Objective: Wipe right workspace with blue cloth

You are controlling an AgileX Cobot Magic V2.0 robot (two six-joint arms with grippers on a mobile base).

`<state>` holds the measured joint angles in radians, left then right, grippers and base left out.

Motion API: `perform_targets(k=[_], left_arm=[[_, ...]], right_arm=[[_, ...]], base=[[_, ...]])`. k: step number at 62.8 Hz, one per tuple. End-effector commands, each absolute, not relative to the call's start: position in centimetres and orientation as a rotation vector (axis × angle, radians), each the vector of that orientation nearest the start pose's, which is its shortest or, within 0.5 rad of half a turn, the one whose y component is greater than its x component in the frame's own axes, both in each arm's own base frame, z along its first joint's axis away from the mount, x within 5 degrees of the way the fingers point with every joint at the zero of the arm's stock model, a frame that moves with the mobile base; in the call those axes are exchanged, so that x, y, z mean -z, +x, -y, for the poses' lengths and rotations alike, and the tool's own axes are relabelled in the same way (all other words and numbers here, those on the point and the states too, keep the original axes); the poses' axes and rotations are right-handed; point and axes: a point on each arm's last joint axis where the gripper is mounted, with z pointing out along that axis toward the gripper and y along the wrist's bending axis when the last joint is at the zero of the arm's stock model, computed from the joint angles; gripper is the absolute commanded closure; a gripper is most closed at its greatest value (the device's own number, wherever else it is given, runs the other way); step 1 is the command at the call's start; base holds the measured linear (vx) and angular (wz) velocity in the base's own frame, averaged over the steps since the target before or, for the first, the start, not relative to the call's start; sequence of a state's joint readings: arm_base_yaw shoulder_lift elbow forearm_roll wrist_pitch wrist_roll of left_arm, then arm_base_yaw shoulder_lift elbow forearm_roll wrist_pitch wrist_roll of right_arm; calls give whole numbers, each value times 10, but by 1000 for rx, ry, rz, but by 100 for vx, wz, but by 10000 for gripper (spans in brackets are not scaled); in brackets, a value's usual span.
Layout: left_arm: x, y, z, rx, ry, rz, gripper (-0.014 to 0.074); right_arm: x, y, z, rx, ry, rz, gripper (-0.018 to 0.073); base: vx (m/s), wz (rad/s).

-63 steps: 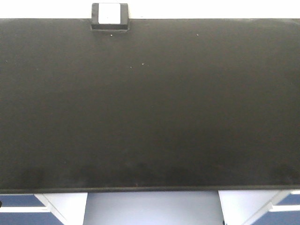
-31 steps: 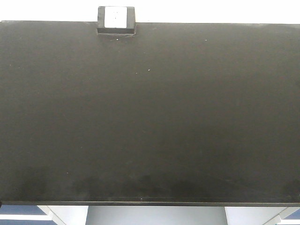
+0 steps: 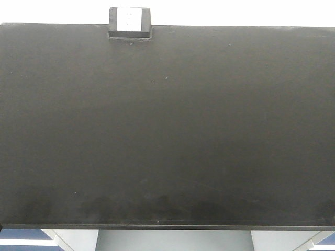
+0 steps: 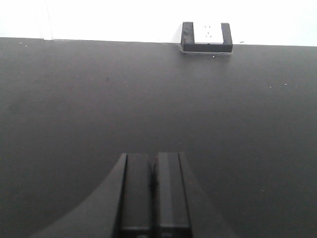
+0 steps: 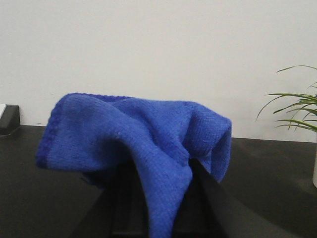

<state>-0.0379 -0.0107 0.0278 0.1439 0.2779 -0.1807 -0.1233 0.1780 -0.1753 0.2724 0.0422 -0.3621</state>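
From my remote station, the right end effector (image 5: 161, 213) is clenched on the small royal-blue fabric cloth (image 5: 143, 139), which drapes over it above the wide matte black desk (image 3: 167, 130). I cannot tell whether cloth meets desk. My left end effector (image 4: 153, 163) hovers with jaws pressed together on nothing, facing the small black box with a white face (image 4: 206, 36) at the desk's far edge, against the white wall (image 4: 124, 17).

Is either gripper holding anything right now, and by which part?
The right gripper holds the blue cloth, pinched on a fold at its underside; the rest bunches up above. The left gripper is shut and empty.
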Motion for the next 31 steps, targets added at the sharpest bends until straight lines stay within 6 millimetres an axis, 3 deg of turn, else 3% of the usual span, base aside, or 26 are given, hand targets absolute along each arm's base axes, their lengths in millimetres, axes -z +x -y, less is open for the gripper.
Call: perform_targets(k=[1,14,20,27,31], left_arm=[[-177,56,0,42,-25,-1712,602],[-177,56,0,42,-25,-1712,602],[-177,56,0,42,-25,-1712,602],[-177,56,0,42,-25,-1712,602],[-177,56,0,42,-25,-1712,602]], right_arm=[[-276,66,10,163,58,-1418,559],[-274,66,8,51,137,-1451,559],[-282,70,5,-1,126,-1524,559],[-301,87,3,0,59,-1656,559],[-311,109,4,-10,33,-1773,559]], base=[[0,0],[0,0],[0,0],[0,0],[0,0]])
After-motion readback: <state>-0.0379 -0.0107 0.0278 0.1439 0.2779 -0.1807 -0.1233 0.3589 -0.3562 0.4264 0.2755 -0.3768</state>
